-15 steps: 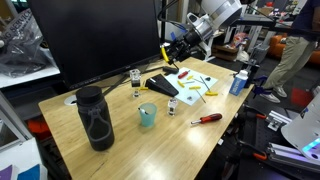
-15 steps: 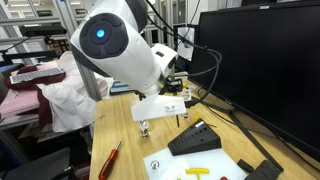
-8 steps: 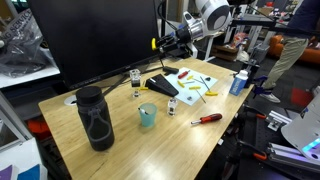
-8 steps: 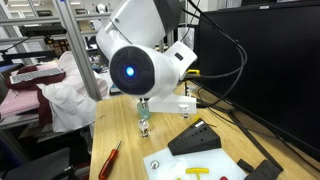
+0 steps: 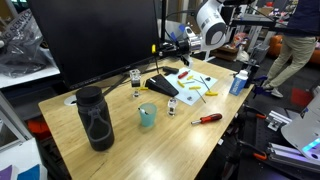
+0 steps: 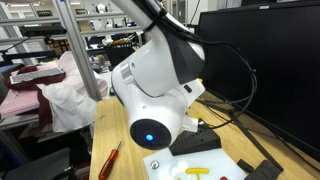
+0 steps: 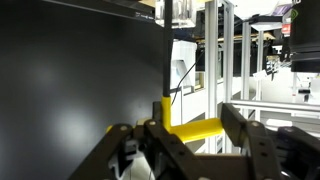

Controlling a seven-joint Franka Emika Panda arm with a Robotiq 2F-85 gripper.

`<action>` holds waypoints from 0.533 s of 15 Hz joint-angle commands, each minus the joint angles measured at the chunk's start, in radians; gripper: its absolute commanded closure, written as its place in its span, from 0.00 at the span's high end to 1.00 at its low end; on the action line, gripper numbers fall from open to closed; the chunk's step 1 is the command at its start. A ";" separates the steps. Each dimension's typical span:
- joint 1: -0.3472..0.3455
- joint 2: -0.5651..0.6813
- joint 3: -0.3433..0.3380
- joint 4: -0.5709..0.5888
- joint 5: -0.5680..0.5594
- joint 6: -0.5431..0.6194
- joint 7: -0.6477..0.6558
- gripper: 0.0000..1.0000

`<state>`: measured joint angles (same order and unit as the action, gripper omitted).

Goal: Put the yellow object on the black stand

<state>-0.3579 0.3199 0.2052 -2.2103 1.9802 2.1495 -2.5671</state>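
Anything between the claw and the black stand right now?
Only the yellow object's dark shaft: in an exterior view the claw, holding the yellow object, hangs above the black stand with that shaft hanging down between.

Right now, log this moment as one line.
pincer: shut on yellow bar, aloft by monitor | stand: on table | placed: not yet

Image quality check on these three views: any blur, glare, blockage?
Wrist view: the tool is close and soft-focused, the yellow object is sharper, and there is a faint sheen on the black monitor. In an exterior view the arm fills the frame and hides the tool. In an exterior view the table has bright patches of glare.
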 commanded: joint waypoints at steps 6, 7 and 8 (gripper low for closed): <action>0.129 -0.014 -0.134 -0.002 0.012 -0.030 0.021 0.61; 0.129 -0.014 -0.134 -0.002 0.012 -0.030 0.021 0.61; 0.129 -0.014 -0.134 -0.002 0.012 -0.030 0.021 0.36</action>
<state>-0.3420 0.3140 0.1917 -2.2098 1.9802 2.1495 -2.5615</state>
